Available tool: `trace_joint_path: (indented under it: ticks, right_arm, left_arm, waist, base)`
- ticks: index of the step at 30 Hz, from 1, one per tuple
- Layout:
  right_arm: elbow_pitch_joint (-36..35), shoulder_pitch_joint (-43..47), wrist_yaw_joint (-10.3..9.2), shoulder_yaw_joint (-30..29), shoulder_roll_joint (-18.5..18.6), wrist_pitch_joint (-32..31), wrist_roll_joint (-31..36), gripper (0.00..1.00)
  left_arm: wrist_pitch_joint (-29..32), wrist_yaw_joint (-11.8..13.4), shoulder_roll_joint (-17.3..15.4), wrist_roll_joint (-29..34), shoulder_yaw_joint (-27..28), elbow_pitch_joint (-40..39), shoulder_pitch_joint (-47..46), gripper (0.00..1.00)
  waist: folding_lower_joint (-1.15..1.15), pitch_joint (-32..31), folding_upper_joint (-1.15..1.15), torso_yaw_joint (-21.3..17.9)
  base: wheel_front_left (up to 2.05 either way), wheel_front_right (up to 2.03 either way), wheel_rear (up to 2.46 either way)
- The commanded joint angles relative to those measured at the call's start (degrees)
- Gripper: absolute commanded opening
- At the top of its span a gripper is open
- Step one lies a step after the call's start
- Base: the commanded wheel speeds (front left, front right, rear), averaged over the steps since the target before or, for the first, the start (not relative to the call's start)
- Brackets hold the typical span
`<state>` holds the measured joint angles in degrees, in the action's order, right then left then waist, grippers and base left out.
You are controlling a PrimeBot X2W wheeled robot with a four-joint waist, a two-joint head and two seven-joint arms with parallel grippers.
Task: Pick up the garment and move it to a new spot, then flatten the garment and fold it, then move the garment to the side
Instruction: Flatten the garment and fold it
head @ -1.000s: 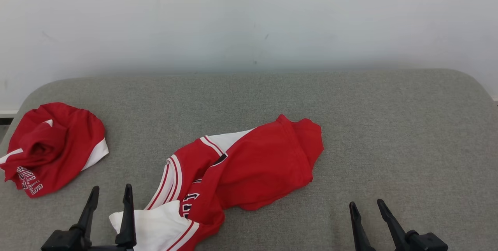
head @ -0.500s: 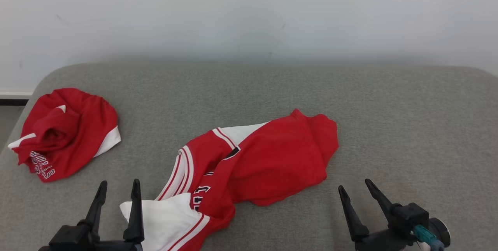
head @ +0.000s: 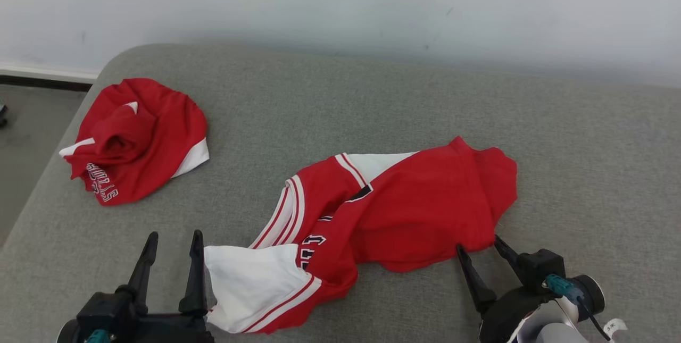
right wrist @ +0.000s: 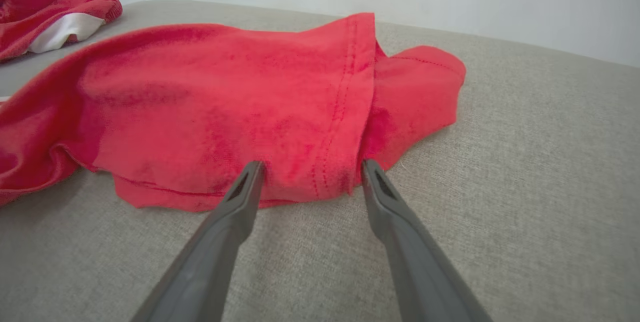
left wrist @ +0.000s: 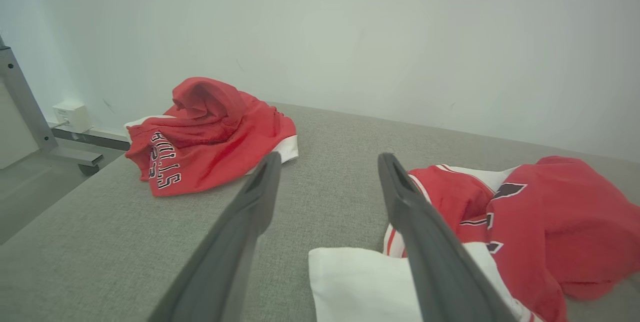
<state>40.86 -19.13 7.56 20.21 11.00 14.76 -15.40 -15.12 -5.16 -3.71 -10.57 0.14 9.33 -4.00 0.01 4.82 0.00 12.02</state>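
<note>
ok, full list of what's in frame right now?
jersey: one, red and white, crumpled mid-cushion
second shirt: one, red and white with lettering, bunched at the cushion's far left
cushion: one, grey, under both
wall: one, white, behind
floor: one, grey, left of the cushion
wall box: one, white, low on the wall
metal frame: one, grey, beside the box
left gripper: one, dark, open, beside the jersey's white end
right gripper: one, dark, open, tips at the jersey's red edge
</note>
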Motion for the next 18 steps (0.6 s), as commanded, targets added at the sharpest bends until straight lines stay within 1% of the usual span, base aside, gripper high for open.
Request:
trace_joint_path:
  ticks: [1,2,7,9,13,18]
  right_arm:
    - [1.16,-1.13,-0.15,0.71,0.34,0.35,-0.93,0.22]
    - [1.74,-1.57,-0.15,1.05,0.48,0.41,-1.21,0.00]
    - [0.18,-2.16,-0.15,1.34,1.04,0.47,-2.63,0.00]
    - [-1.47,-1.06,-0.15,1.37,1.17,0.47,-2.87,0.00]
    - [-6.39,2.31,-0.15,0.52,1.99,0.38,-3.50,0.00]
    - [-13.02,7.72,-0.15,-1.04,3.40,0.40,-4.02,0.00]
  left_arm:
    - [-0.04,-0.24,0.23,0.34,0.17,0.10,-0.70,1.00]
    - [-0.04,-0.31,0.26,0.38,0.25,0.15,-0.78,1.00]
    - [-0.05,-0.19,0.55,0.21,0.87,0.36,0.08,1.00]
    - [-0.04,-0.23,0.56,0.10,1.10,0.68,0.94,1.00]
    - [-0.04,-0.39,0.64,0.04,1.16,1.30,1.94,1.00]
    - [-0.04,-0.42,0.75,-0.07,1.00,1.72,2.68,1.00]
  waist:
    - [-0.01,1.46,0.00,1.43]
    - [-0.01,1.54,0.00,1.49]
    - [-0.01,1.11,0.00,-0.01]
    - [-0.01,0.33,0.00,-1.41]
    - [-0.01,-1.30,0.00,-4.36]
    - [-0.01,-1.91,0.00,-8.12]
  base:
    - [0.00,0.00,0.00]
    - [0.00,0.00,0.00]
    - [0.00,0.00,0.00]
    - [0.00,0.00,0.00]
    - [0.00,0.00,0.00]
    - [0.00,0.00,0.00]
